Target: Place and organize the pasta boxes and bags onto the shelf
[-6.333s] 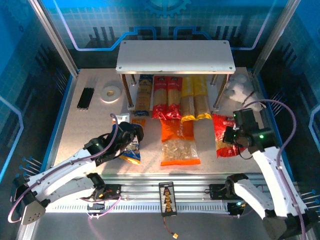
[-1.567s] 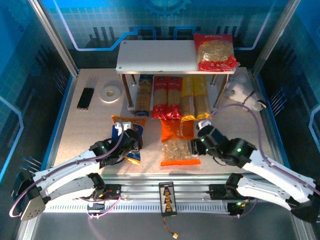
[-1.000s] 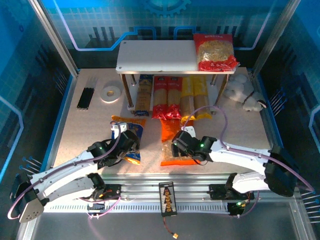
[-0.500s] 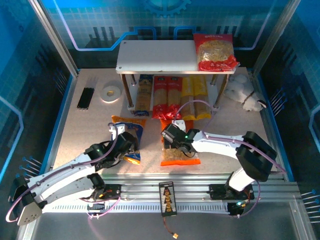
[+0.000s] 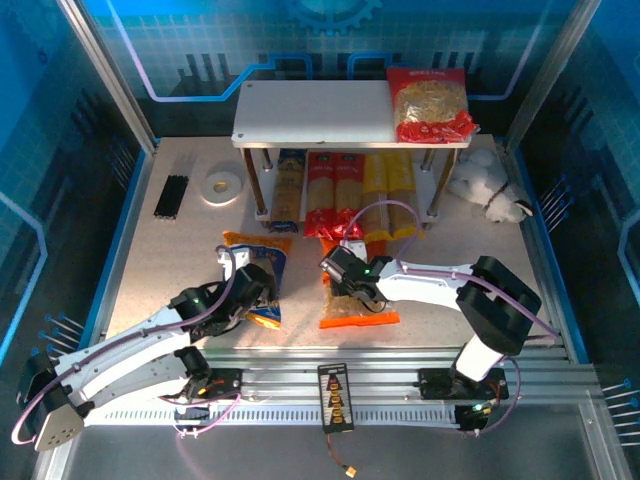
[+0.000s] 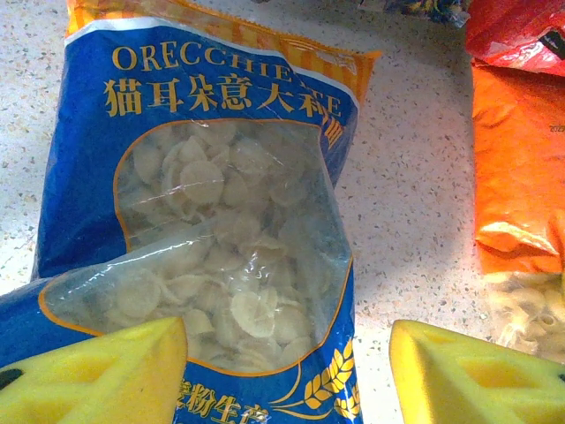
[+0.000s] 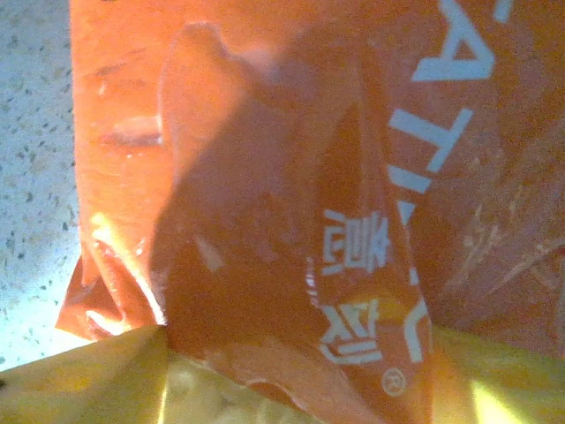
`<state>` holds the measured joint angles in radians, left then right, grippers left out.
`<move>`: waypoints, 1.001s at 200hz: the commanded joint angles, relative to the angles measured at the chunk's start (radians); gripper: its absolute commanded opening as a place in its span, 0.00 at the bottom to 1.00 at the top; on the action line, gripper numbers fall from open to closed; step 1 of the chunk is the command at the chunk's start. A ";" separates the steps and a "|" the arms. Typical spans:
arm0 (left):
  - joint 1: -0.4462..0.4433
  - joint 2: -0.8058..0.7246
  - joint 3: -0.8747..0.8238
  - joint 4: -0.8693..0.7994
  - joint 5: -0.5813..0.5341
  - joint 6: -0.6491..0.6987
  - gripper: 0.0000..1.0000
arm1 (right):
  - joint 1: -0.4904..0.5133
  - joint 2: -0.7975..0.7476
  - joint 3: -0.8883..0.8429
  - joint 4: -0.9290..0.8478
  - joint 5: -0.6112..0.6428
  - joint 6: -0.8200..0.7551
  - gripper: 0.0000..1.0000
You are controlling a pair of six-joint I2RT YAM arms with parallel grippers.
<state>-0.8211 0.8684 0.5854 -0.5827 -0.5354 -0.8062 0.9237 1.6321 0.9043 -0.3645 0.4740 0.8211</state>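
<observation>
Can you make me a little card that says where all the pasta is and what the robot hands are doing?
Top board of shelf: red bag
Under the top board: five spaghetti packs, side by side
On table: blue-orange bag, orange bag
Left gripper: open, over blue-orange bag
Right gripper: open, pads either side of orange bag's crumpled end
Right of shelf: white plush toy

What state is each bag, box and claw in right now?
left gripper, open
right gripper, open
red bag, lying flat on the top board of the shelf
orange bag, on the table, between the right gripper's fingers
blue-orange bag, on the table, below the left gripper
spaghetti packs, side by side on the lower tier
</observation>
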 commanded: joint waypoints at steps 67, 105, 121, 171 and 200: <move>-0.004 -0.012 0.001 -0.016 -0.018 0.022 0.63 | -0.010 -0.129 -0.191 0.001 -0.193 -0.015 0.16; -0.005 -0.017 0.004 -0.020 -0.020 0.025 0.62 | -0.009 -0.197 -0.219 -0.011 -0.225 -0.014 0.00; -0.004 -0.018 0.004 -0.018 -0.021 0.028 0.62 | -0.008 -0.246 -0.220 -0.023 -0.224 -0.025 0.00; -0.005 -0.017 0.010 -0.011 -0.026 0.039 0.62 | 0.005 -0.502 -0.189 -0.086 -0.210 -0.116 0.00; -0.004 -0.016 0.013 -0.004 -0.025 0.044 0.62 | 0.006 -0.665 -0.150 -0.172 -0.219 -0.152 0.00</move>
<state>-0.8211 0.8619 0.5854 -0.5819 -0.5358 -0.7837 0.9211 1.0996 0.6914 -0.4870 0.2569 0.7219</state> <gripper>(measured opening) 0.623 0.077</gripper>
